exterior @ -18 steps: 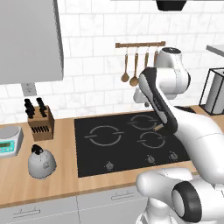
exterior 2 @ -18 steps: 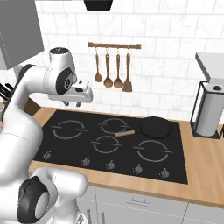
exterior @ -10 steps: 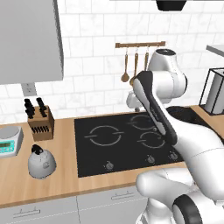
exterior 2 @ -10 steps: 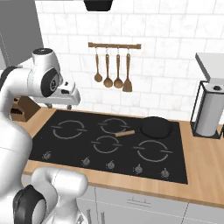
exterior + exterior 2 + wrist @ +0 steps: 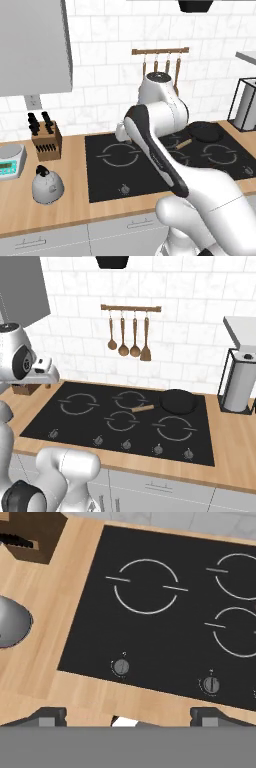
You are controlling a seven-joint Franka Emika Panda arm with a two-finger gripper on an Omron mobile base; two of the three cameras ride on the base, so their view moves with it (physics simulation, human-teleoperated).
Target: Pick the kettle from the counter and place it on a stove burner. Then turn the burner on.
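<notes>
Silver-grey round metal kettle with a black handle (image 5: 47, 185) sits on the light wooden table (image 5: 70, 210), lower left in the left base view. Fingers (image 5: 127, 714) are apart, holding nothing, high over the black glass cooktop (image 5: 165, 627). Coming down off-centre could knock the kettle over or bump the brown knife block (image 5: 46, 144)

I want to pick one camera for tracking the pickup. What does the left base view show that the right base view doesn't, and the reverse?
Left base view alone: the kettle on the counter, the grey kitchen scale, and the knife block in full. Right base view alone: the cooktop's full row of knobs. Both share the black cooktop, the largest burner, the black pan and the utensil rack.
</notes>
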